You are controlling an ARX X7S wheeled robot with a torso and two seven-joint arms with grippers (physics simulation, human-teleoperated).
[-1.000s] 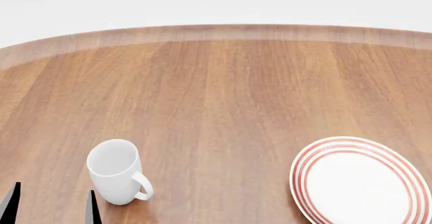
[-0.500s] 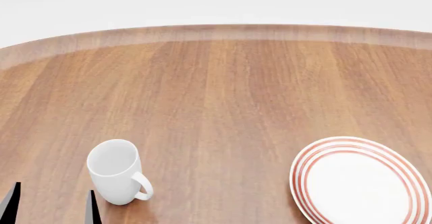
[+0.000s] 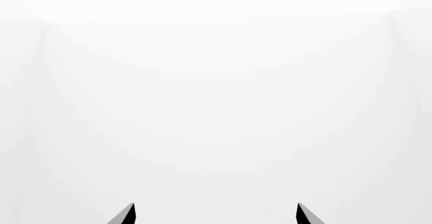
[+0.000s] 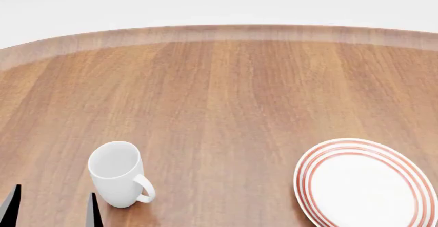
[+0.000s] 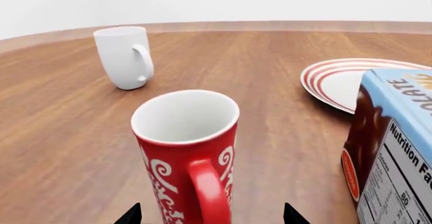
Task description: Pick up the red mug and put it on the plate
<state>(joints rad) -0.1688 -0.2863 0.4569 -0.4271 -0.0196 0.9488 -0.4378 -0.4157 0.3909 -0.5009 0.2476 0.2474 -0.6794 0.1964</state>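
The red mug [image 5: 187,148] with white swirls stands upright on the wooden table, close in front of the right wrist camera, its handle turned toward it. My right gripper [image 5: 210,217] is open, one fingertip on each side of the mug's lower part, apart from it. The plate [image 5: 351,78] with red rings lies farther back beside the mug, and shows near the table's front right [image 4: 366,183] in the head view. The red mug and right gripper are out of the head view. My left gripper [image 4: 53,207] is open at the lower left and holds nothing; its wrist view shows only its tips [image 3: 216,215] against white.
A plain white mug [image 4: 120,173] stands just right of the left fingertips, also seen far back [image 5: 125,56] in the right wrist view. A blue and brown carton [image 5: 395,148] with a nutrition label stands close beside the red mug, in front of the plate.
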